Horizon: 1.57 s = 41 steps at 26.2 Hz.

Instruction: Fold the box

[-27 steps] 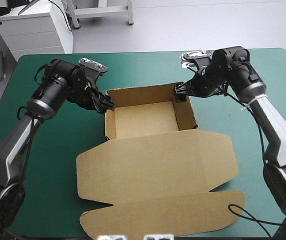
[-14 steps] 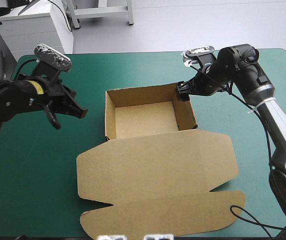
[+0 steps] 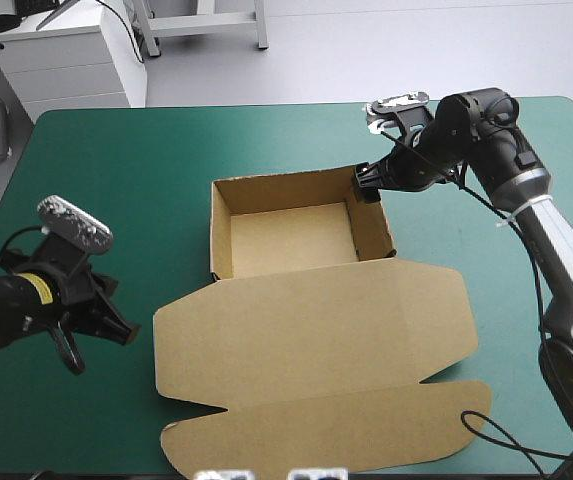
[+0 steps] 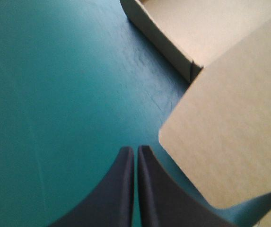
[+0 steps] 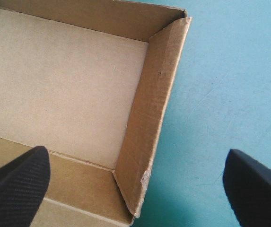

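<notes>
The brown box (image 3: 306,300) sits mid-frame on the teal-green cover (image 3: 116,180), tray open, lid flat below it; the right gripper (image 3: 366,185) straddles the tray's upper-right corner, spread wide, likely to square that wall, while the left gripper (image 4: 135,150) hangs closed and empty at lower left.

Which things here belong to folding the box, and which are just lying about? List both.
Part of the job:
- the box, an open tray with its lid lying flat
- the right end effector, open, astride the tray's far right corner
- the left end effector, shut, over the table beside the lid's corner

Not part of the job:
- the teal-green table cover
</notes>
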Tool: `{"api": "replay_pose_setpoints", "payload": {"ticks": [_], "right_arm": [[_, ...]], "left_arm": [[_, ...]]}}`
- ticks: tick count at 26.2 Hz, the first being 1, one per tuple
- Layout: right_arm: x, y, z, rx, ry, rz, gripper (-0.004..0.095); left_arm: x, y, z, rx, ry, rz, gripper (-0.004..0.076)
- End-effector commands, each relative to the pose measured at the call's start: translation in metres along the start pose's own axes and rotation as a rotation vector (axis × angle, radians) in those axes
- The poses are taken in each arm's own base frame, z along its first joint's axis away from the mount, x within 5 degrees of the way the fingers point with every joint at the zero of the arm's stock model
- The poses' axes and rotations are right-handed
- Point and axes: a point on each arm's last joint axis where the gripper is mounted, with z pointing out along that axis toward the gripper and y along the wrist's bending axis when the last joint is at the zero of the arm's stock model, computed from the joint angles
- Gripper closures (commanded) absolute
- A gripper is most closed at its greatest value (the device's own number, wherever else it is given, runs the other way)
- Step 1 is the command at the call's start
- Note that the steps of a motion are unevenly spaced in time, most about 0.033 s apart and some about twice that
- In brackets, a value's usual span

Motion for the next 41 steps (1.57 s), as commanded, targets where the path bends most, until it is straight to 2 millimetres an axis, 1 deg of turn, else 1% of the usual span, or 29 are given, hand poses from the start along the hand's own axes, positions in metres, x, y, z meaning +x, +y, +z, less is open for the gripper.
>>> {"api": "replay_pose_setpoints", "payload": {"ticks": [1, 3, 4, 5, 7, 8, 9, 12, 15, 16, 19, 22, 28, 33, 37, 41], "right_arm": [[-0.003, 0.003, -0.026, 0.001, -0.086, -0.025, 0.0008], [-0.005, 0.001, -0.011, -0.001, -0.045, -0.028, 0.0008], [-0.005, 0.0, -0.005, -0.002, -0.028, -0.026, 0.0008], [-0.006, -0.001, 0.005, -0.006, -0.004, -0.02, 0.0008], [-0.007, -0.003, 0.021, -0.01, 0.025, -0.014, 0.0008], [-0.008, -0.003, 0.027, -0.011, 0.033, -0.011, 0.0008], [-0.008, -0.005, 0.039, -0.011, 0.055, -0.005, 0.0009], [-0.008, -0.008, 0.058, -0.008, 0.098, 0.0, 0.0037], [-0.007, -0.011, 0.079, -0.008, 0.142, 0.005, 0.0098], [-0.006, -0.012, 0.091, -0.011, 0.166, 0.009, 0.0158], [-0.005, -0.013, 0.101, -0.016, 0.189, 0.021, 0.0255], [-0.004, -0.014, 0.107, -0.017, 0.201, 0.023, 0.0386], [-0.004, -0.014, 0.107, -0.015, 0.196, 0.017, 0.07], [-0.005, -0.015, 0.107, -0.006, 0.192, -0.002, 0.0915], [-0.008, -0.018, 0.105, 0.005, 0.162, -0.039, 0.0927], [-0.017, -0.032, 0.093, 0.089, 0.126, -0.06, 0.0927]], "left_arm": [[0.025, -0.007, 0.01, 0.017, 0.054, -0.015, 0.0715], [0.049, -0.014, 0.03, 0.025, 0.093, -0.043, 0.0715], [0.056, -0.016, 0.035, 0.027, 0.104, -0.055, 0.0715], [0.068, -0.019, 0.042, 0.029, 0.114, -0.058, 0.0715], [0.083, -0.023, 0.049, 0.025, 0.081, -0.058, 0.0715], [0.087, -0.024, 0.05, 0.024, 0.067, -0.058, 0.0715], [0.092, -0.026, 0.05, 0.02, 0.044, -0.072, 0.0715], [0.099, -0.027, 0.047, 0.017, 0.026, -0.083, 0.0715], [0.102, -0.027, 0.045, 0.016, 0.023, -0.084, 0.0715], [0.103, -0.027, 0.044, 0.015, 0.019, -0.084, 0.0715], [0.103, -0.027, 0.043, 0.014, 0.014, -0.085, 0.0715], [0.103, -0.027, 0.043, 0.014, 0.01, -0.085, 0.0715], [0.101, -0.027, 0.043, 0.011, -0.007, -0.085, 0.0715], [0.101, -0.027, 0.043, 0.01, -0.015, -0.085, 0.0715], [0.101, -0.027, 0.043, 0.01, -0.015, -0.085, 0.0715], [0.101, -0.027, 0.043, 0.01, -0.013, -0.085, 0.0715]]}}
